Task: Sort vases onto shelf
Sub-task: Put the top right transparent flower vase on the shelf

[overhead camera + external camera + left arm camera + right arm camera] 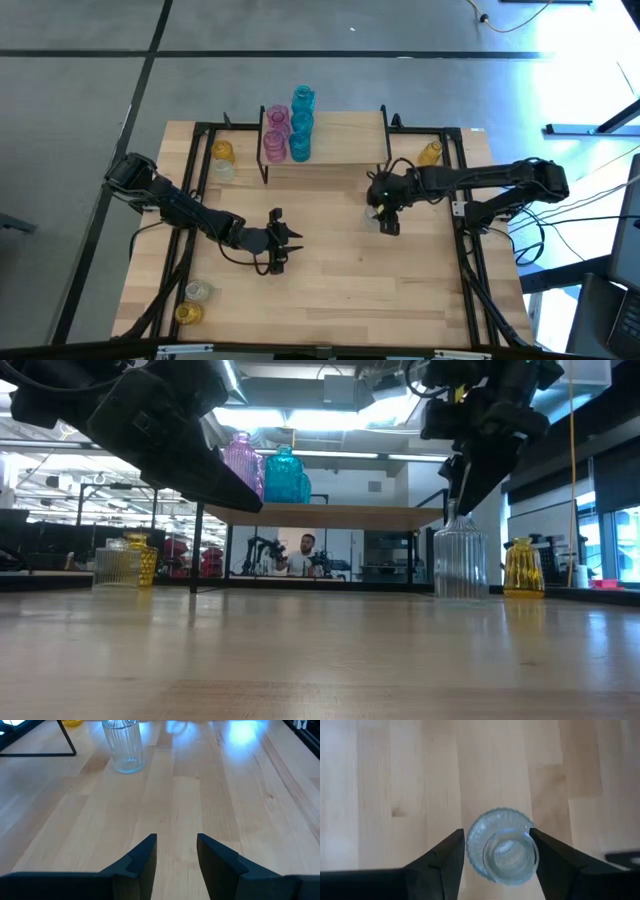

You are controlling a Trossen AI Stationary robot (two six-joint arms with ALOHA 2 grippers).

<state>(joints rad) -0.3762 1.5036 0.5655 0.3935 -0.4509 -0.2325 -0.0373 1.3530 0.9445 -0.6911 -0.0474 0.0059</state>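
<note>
Between right gripper (497, 857) fingers, ribbed clear vase (503, 852) (low view: upright)

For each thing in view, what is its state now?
Clear vase: upright on table, between right gripper's open fingers.
Left gripper: open, empty, over bare table.
Shelf: holds pink vases and teal vases, upright.
Amber vase: upright on table.
</note>
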